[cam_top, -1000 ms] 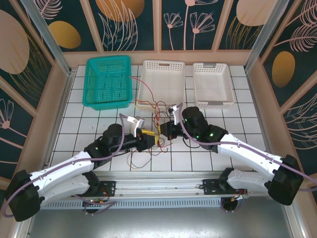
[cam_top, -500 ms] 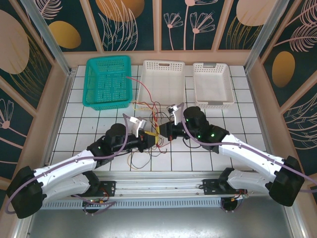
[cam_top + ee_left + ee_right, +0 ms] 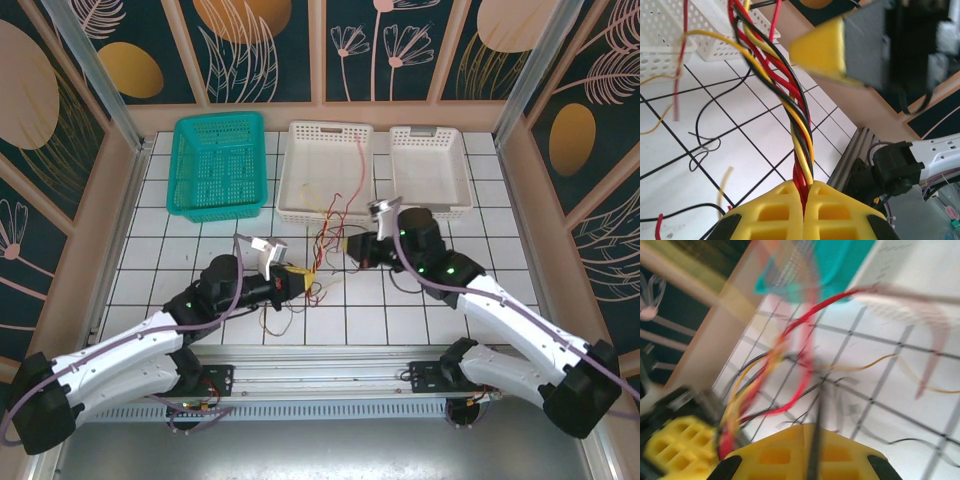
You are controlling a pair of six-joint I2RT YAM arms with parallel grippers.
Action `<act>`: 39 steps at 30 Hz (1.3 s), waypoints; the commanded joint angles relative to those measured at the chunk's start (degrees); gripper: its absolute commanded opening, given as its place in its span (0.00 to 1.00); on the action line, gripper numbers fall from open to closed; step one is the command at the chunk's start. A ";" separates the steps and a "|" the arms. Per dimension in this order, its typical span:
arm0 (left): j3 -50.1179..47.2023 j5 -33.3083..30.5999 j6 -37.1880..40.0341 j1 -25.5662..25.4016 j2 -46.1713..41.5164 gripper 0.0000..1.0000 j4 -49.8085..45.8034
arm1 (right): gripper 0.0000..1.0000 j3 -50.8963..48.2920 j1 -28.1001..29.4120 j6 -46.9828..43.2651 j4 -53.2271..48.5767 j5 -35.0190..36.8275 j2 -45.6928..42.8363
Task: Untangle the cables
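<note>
The cables, plaited red, yellow and black into one twisted rope, lay at the middle of the tiled table, one red strand trailing into the middle white basket. The left gripper was clamped on the rope's end. The right gripper was closed, apparently on a dark strand, though that view was blurred. Judged thus, untangling had barely begun: no cable lay free.
</note>
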 commanded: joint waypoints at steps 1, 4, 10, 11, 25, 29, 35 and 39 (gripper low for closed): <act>-0.95 -1.30 0.71 -0.13 -2.10 0.00 -2.17 | 0.00 -0.56 -3.61 -0.23 -3.13 1.87 -3.40; -0.61 -2.64 0.71 -0.14 -2.30 0.00 -3.23 | 0.00 0.10 -5.98 -1.17 -4.92 1.45 -4.62; -0.84 -3.93 -0.51 -0.13 -2.45 0.00 -1.66 | 0.00 -2.30 -5.67 -1.48 0.99 -10.82 -4.94; -1.23 -3.97 -1.11 -0.14 -2.48 0.00 -0.61 | 0.00 -3.33 -4.65 -1.47 2.82 -12.46 -5.08; -2.15 1.11 -5.42 -0.13 -0.08 0.00 9.61 | 0.58 -6.81 4.64 -4.06 11.00 1.76 1.26; -2.27 1.32 -5.75 -0.11 -1.20 0.00 9.76 | 0.58 -6.92 4.72 -5.02 12.66 6.59 4.98; -2.44 2.37 -6.82 -0.09 -1.27 0.00 11.83 | 0.56 -6.95 5.48 -5.34 18.24 10.25 7.89; -2.10 2.66 -6.70 -0.11 -1.31 0.00 11.49 | 0.25 -6.68 5.80 -5.69 19.74 14.87 7.47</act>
